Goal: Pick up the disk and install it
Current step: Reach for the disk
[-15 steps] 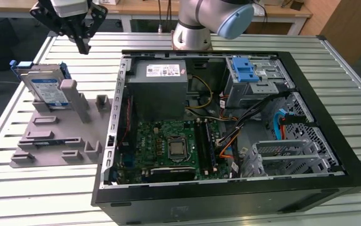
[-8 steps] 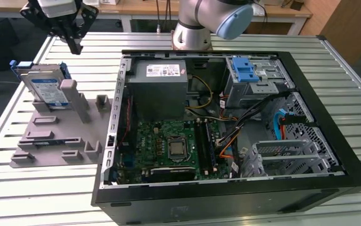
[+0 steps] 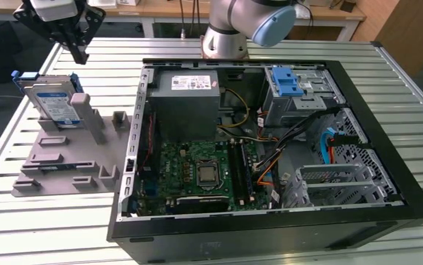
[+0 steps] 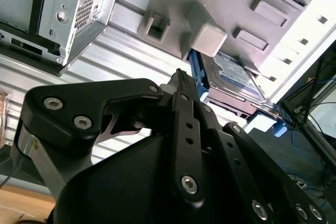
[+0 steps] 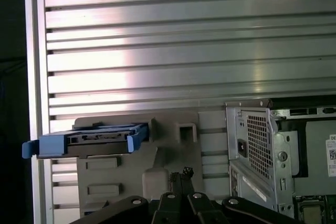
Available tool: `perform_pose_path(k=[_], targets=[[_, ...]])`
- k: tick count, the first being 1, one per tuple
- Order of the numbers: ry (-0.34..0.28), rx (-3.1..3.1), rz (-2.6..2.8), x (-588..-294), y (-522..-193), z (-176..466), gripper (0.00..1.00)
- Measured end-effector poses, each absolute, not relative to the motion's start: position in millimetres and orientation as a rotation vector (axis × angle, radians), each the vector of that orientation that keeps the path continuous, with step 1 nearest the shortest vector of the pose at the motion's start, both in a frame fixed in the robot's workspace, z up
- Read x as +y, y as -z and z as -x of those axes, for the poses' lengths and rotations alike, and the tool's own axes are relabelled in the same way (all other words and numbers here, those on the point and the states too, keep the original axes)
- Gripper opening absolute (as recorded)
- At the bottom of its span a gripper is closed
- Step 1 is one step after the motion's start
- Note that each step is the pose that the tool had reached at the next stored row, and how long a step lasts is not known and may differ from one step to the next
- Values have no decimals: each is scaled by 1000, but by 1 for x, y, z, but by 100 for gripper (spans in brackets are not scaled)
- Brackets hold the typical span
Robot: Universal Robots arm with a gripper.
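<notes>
One disk [image 3: 55,106] leans upright in a slot of the grey holder [image 3: 64,165], just below the gripper [image 3: 77,57] and apart from it. The gripper's fingers are pressed together, holding nothing. Well off to the gripper's side stands the open computer case [image 3: 270,240].

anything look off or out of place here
Nothing stands out. The disk stands propped on edge in the grey holder beside the open computer case; the tool hangs nearby, shut and empty.
</notes>
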State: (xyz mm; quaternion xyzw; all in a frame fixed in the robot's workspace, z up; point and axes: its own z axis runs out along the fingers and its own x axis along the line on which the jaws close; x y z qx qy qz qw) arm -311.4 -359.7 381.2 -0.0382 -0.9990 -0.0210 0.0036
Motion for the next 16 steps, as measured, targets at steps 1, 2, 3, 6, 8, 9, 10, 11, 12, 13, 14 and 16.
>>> perform_pose_path(k=[1,2,3,6,8,9,10,11,12,13,14,16], targets=[[66,-3132,120,-360,-381,313,11],[66,-3132,120,-359,-381,315,11],[66,-3132,120,-359,-381,317,11],[66,-3132,120,-358,-380,322,11],[66,-3132,120,-358,-379,326,11],[66,-3131,120,-358,-379,327,11],[66,-3132,120,-357,-378,329,11],[66,-3131,120,-357,-378,331,11],[66,-3132,120,-357,-378,332,11],[66,-3132,120,-357,-377,334,11],[66,-3132,120,-357,-377,336,11],[66,-3132,120,-356,-376,339,11]])
